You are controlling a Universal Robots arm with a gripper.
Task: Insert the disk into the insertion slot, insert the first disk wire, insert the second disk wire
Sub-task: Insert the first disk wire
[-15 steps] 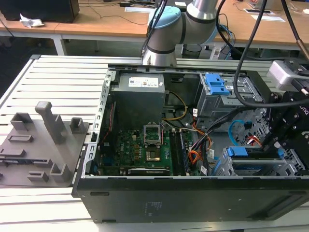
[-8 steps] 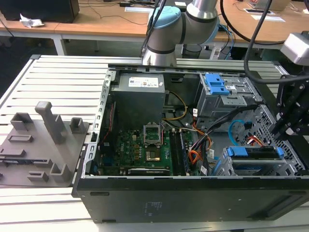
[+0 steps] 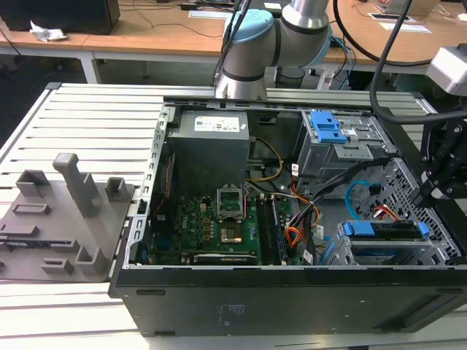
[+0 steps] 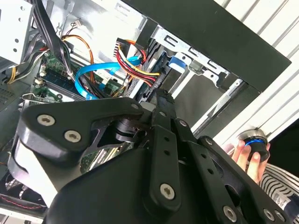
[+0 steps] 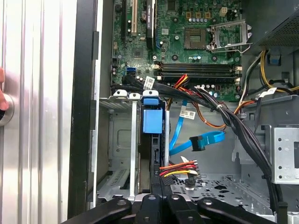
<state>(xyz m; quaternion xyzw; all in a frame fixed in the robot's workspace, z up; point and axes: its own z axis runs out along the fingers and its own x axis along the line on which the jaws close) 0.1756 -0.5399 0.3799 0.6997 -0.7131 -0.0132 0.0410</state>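
Disk (image 5: pixel 152 156) sits on edge in the slot (image 5: pixel 120 137), blue tab showing, at the corner of the PC case (image 3: pixel 292 295) on the exterior view's right. Claw (image 5: pixel 160 196) is down behind it, jaws pressed together, tip short of the dark plug of the red wires (image 5: pixel 180 168). Plug lies against the disk's rear edge. Can't tell if it's fully seated. Blue cable (image 5: pixel 197 142) hangs free just beside, its end apart from the disk, so the 2nd wire looks not done.

Risks, as I judge them:
- Plug goes in skewed, so contacts bend or it jams halfway. Cause: small plug, narrow tip, and the red wires prob. pull it sideways.
- Too much push, and the disk shifts in the slot or its blue frame slips its catch.
- Blue cable's loop is close to the claw. A sideways move could hook it and drag the end, or strain it where it meets the board (image 5: pixel 196 42).
- Thick black cable bundle (image 5: pixel 233 121) runs near, across the case. The wrist could snag it.
- A half-seated plug may look OK but work loose once the blue cable gets handled.

A person's hand (image 4: pixel 246 158) rests on a round button w/ blue ring (image 4: pixel 254 144) outside the case. Prob. a stop or enable control, so a jam could be cut short.
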